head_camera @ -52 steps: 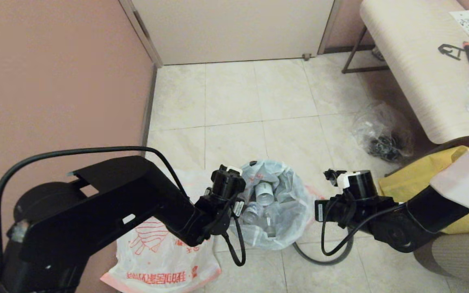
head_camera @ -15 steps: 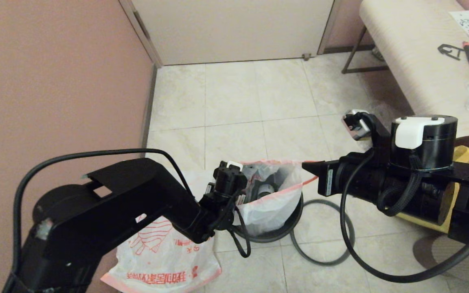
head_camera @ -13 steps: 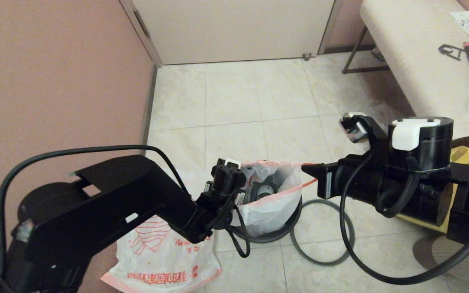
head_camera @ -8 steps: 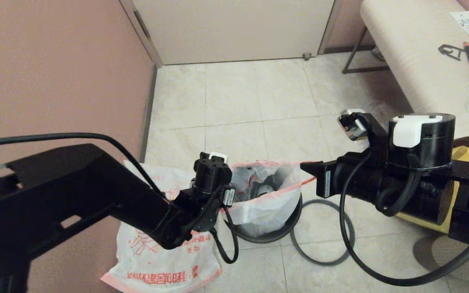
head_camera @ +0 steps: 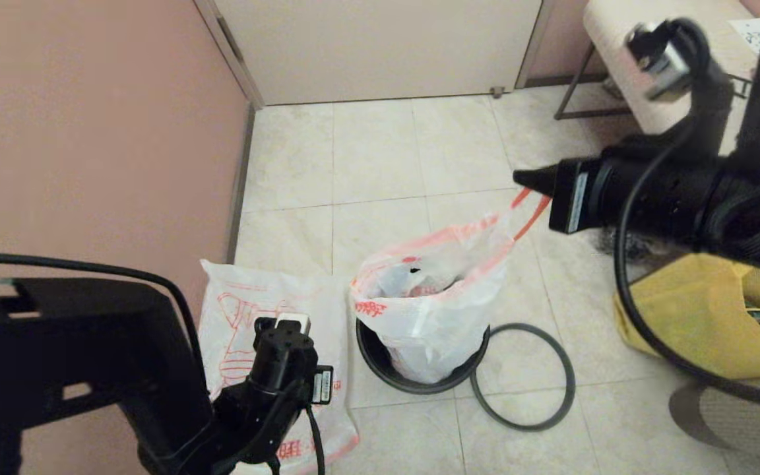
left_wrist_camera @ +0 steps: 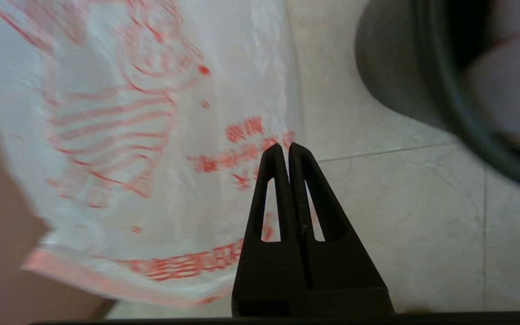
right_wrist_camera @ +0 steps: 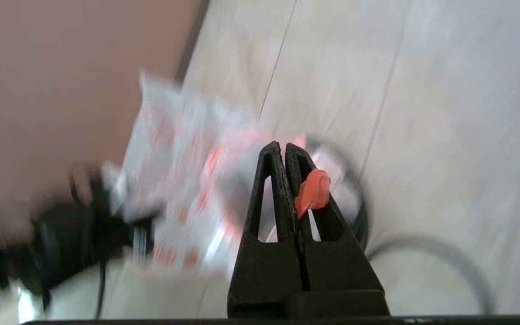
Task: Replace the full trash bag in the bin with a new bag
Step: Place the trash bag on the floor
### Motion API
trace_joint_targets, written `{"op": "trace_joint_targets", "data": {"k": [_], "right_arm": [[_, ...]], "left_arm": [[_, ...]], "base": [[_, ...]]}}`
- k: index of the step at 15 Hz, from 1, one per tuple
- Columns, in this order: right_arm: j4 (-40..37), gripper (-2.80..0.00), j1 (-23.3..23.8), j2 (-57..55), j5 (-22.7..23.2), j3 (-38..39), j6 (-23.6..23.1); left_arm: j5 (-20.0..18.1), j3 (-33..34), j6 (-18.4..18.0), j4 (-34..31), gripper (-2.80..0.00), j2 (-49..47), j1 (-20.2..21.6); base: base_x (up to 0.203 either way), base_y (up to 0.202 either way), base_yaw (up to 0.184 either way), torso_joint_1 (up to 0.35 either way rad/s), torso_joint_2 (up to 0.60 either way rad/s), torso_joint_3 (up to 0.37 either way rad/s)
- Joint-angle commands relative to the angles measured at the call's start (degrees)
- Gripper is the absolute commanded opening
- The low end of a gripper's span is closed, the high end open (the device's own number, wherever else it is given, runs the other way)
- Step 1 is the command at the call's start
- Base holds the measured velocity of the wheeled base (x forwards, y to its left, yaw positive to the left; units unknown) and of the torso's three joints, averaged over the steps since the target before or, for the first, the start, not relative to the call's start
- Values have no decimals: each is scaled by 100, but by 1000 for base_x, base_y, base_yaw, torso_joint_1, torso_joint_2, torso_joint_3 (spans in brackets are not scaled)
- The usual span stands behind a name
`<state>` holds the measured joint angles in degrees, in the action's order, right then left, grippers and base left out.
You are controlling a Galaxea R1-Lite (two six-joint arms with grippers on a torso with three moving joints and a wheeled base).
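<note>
The full trash bag (head_camera: pixel 434 315), white with a pink-orange rim band, hangs half out of the black bin (head_camera: pixel 380 361). My right gripper (head_camera: pixel 526 179) is raised to the right of the bin and shut on the band; the right wrist view shows orange plastic (right_wrist_camera: pixel 313 192) pinched in the right gripper (right_wrist_camera: pixel 282 145). The new bag (head_camera: pixel 238 316), printed with a red cartoon, lies flat on the floor left of the bin. My left gripper (left_wrist_camera: pixel 285 146) is shut and empty, well above the new bag's (left_wrist_camera: pixel 120 135) edge. The bin's grey ring (head_camera: pixel 573 386) lies on the floor.
A pink wall (head_camera: pixel 90 132) runs along the left, close to the new bag. A yellow fabric tote (head_camera: pixel 696 316) stands right of the bin under my right arm. A pale bench (head_camera: pixel 624 46) is at the back right. Open tiles (head_camera: pixel 380 158) stretch toward the door.
My right gripper has risen up and to the right, pulling the bag's rim up out of the bin. My left gripper has shut and drawn back over the new bag.
</note>
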<state>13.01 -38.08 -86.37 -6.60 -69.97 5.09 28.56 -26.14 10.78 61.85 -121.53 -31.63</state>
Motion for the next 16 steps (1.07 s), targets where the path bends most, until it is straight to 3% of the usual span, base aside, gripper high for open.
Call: {"op": "trace_joint_targets", "data": {"k": [1,3,4,7,9,13,16], "right_arm": [[-273,-280,-103,110,-123,-673,-114],[-710,-280,-216,119,-398,-1602,-345],[-870,-280,-237,87,-589,-2120,-552],[-1054,-280,-182,-40,-1366,-3377,-1455],[-1094,-280,85,-63,-1636,-3967,-1753],[-1080,-280,1168,-177,-1612,-4159,-1746],[-1079,-280,2214,-827,-1276,-4055,-1022]], "left_arm": [[-55,415,11,1362,-280,-1100,31],[-164,738,-185,2391,-280,-1745,0],[-226,782,-255,2581,-280,-1820,-17],[-356,751,-287,2581,-280,-1639,-63],[-388,742,-296,2581,-280,-1619,-63],[-395,716,-296,2581,-280,-1601,-36],[-395,681,-305,2581,-280,-1619,-36]], "base": [[0,0,0,0,0,0],[0,0,0,0,0,0],[0,0,0,0,0,0],[0,0,0,0,0,0],[0,0,0,0,0,0],[0,0,0,0,0,0],[0,0,0,0,0,0]]}}
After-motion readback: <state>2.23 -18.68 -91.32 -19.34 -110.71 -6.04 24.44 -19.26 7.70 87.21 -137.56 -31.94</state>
